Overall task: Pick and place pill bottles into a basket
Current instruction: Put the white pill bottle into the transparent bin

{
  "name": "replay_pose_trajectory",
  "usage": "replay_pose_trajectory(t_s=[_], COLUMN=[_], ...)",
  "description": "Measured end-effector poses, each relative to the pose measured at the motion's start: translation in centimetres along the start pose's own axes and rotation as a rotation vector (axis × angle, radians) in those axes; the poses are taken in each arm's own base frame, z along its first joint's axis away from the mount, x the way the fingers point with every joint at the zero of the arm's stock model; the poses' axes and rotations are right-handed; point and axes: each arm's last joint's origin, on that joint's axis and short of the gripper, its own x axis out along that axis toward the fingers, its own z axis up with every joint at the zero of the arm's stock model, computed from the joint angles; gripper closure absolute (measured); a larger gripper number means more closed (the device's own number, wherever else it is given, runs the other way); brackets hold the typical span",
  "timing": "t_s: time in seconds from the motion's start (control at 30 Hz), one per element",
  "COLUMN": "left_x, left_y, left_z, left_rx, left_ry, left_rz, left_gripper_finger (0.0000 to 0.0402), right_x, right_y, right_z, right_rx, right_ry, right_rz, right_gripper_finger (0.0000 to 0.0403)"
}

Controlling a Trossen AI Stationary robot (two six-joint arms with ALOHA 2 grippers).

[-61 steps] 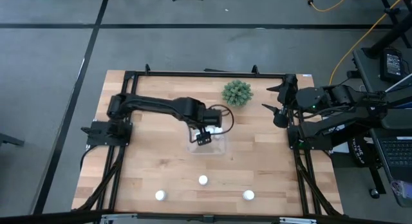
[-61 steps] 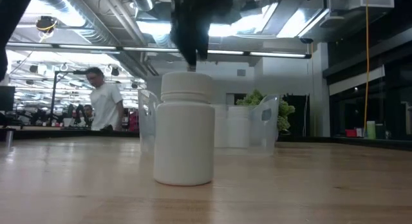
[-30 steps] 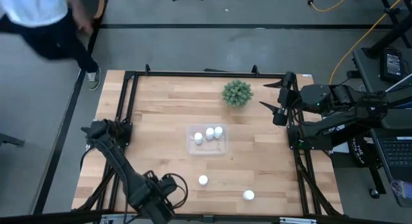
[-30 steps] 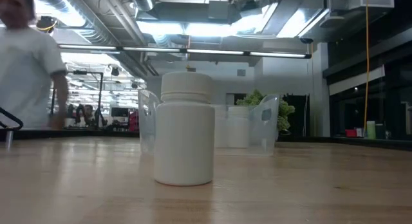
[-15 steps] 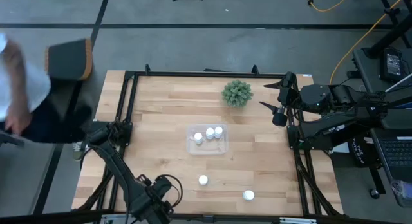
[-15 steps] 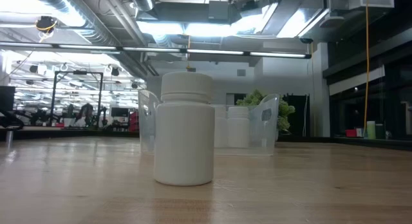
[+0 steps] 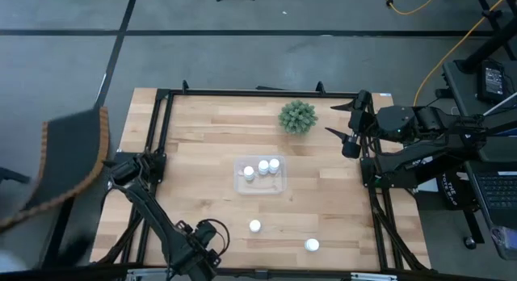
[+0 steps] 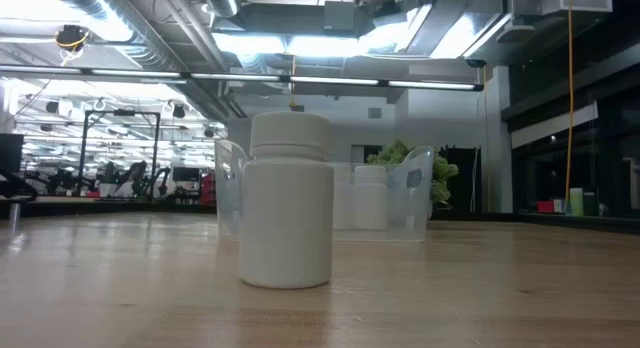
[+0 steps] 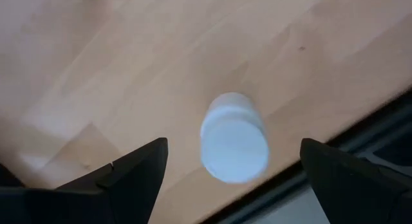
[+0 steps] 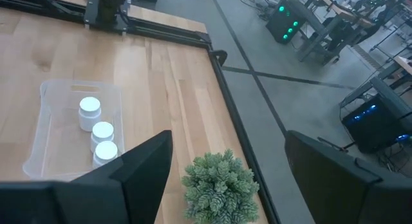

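Note:
The clear basket (image 7: 260, 177) stands mid-table and holds three white pill bottles (image 7: 262, 167); it also shows in the right wrist view (image 10: 45, 124). Two more bottles stand on the table near the near edge (image 7: 255, 226) (image 7: 312, 245). My left gripper (image 7: 196, 247) is open above the table's near left part. Its fingers stand on either side of another upright bottle (image 9: 234, 139), which the arm hides in the high view. My right gripper (image 7: 347, 136) is open and empty at the table's right edge.
A green spiky plant (image 7: 297, 116) stands at the far side, behind the basket. The black frame rails (image 7: 161, 136) run along the table's edges. A dark (image 7: 65, 160), brown-edged thing is being moved along left of the table. In the low view one bottle (image 8: 288, 203) stands before the basket (image 8: 410, 188).
My left gripper has gone from above the basket toward the table's near left corner and now hovers over the bottle there. Three bottles stand in the basket. A person has passed left of the table, and a dark, brown-edged thing has come into view there.

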Motion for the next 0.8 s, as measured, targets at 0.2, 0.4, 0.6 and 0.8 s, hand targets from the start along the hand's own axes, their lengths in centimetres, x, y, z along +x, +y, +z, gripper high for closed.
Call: replay_pose_trajectory(t_s=[0.2,0.4,0.6,0.8], left_x=[2.1,3.0,3.0,3.0], left_y=[-0.1,0.1,0.1,0.2], left_z=[-0.2,-0.1,-0.1,-0.5], left_rx=[-0.023,-0.033,-0.033,-0.042], left_ry=[0.011,0.009,0.016,0.066], left_rz=[-0.043,-0.043,-0.042,-0.031], left_gripper_finger=[0.0056,0.0057,0.0086,0.0164], right_x=[0.0,0.0,0.0,0.0], right_y=[0.0,0.0,0.0,0.0], right_z=[0.0,0.0,0.0,0.0], right_rx=[-0.002,-0.003,-0.003,-0.011], right_ry=[0.000,0.000,0.000,0.000], right_rz=[0.000,0.000,0.000,-0.001], right_gripper_finger=[0.0102,0.0102,0.0102,0.0102])
